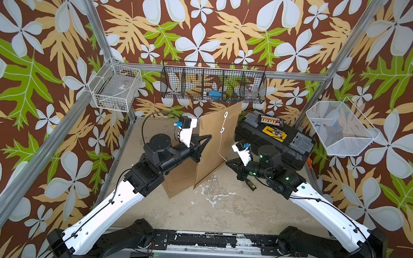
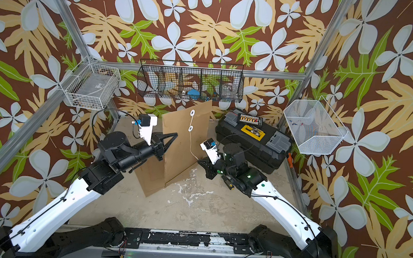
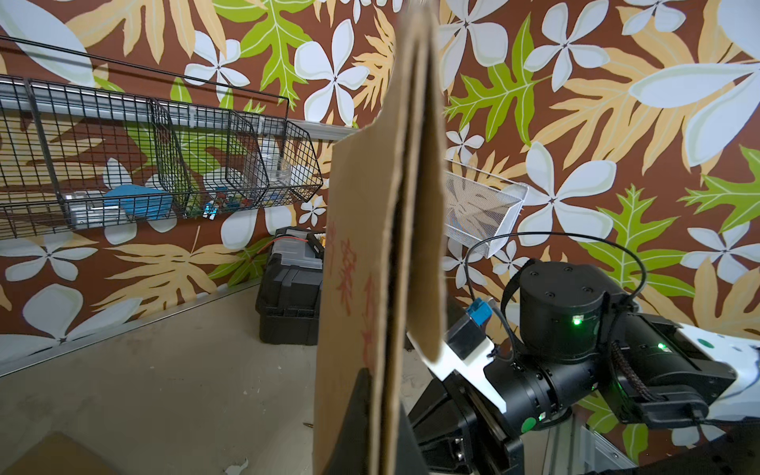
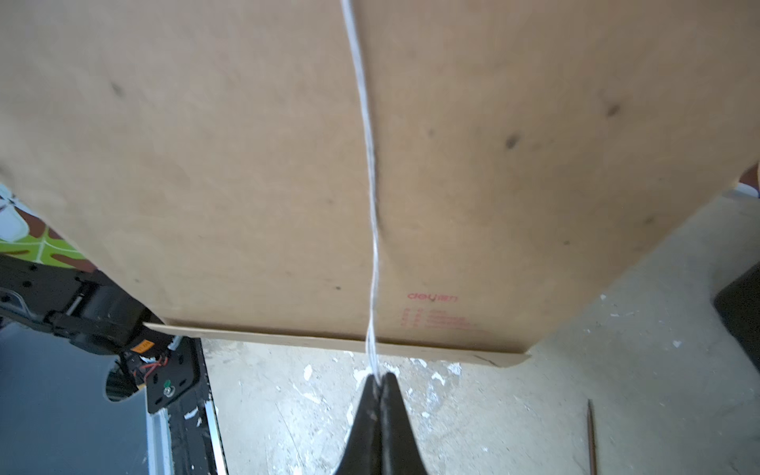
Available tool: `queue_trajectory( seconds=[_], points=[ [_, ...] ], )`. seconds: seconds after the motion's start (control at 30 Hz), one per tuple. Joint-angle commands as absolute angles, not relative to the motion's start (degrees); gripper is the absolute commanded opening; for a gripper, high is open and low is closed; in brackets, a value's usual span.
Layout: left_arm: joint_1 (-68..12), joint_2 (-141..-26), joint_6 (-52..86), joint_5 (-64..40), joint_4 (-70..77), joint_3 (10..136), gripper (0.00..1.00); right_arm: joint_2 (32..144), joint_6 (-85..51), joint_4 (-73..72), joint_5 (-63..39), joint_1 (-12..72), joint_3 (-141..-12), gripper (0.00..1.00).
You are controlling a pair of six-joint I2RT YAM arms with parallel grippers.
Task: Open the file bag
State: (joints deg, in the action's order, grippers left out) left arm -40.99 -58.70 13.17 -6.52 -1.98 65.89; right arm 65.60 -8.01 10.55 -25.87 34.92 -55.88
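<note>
The file bag is a brown kraft envelope held upright in the air above mid-table. My left gripper is shut on its side edge; the left wrist view shows the bag edge-on with a dark slit between its layers. Two white round buttons sit near the bag's top. A white string runs from them down the bag's face. My right gripper is shut on the string's end, just off the bag's lower edge.
A black toolbox stands at the back right, close behind my right arm. A black wire basket hangs on the back wall and white baskets on the sides. Another brown sheet sits under my left wrist. A small black tool lies beneath my right wrist.
</note>
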Motion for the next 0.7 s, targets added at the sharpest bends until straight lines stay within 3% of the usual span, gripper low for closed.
queue_trajectory(
  seconds=[0.0,0.2,0.67],
  points=[
    [-44.74,-59.64,8.96,8.68,1.66,65.31,0.0,67.23,-14.03,2.77,-30.5,34.98,-56.31,0.0],
    [-49.62,-60.93,4.56,21.57,6.01,63.66,0.0,67.55,-15.68,0.94,-32.05,36.01,-55.7,0.0],
    [-49.9,-61.83,4.17,24.87,7.49,62.05,0.0,70.82,-12.21,0.27,-39.13,42.17,-58.55,0.0]
  ],
)
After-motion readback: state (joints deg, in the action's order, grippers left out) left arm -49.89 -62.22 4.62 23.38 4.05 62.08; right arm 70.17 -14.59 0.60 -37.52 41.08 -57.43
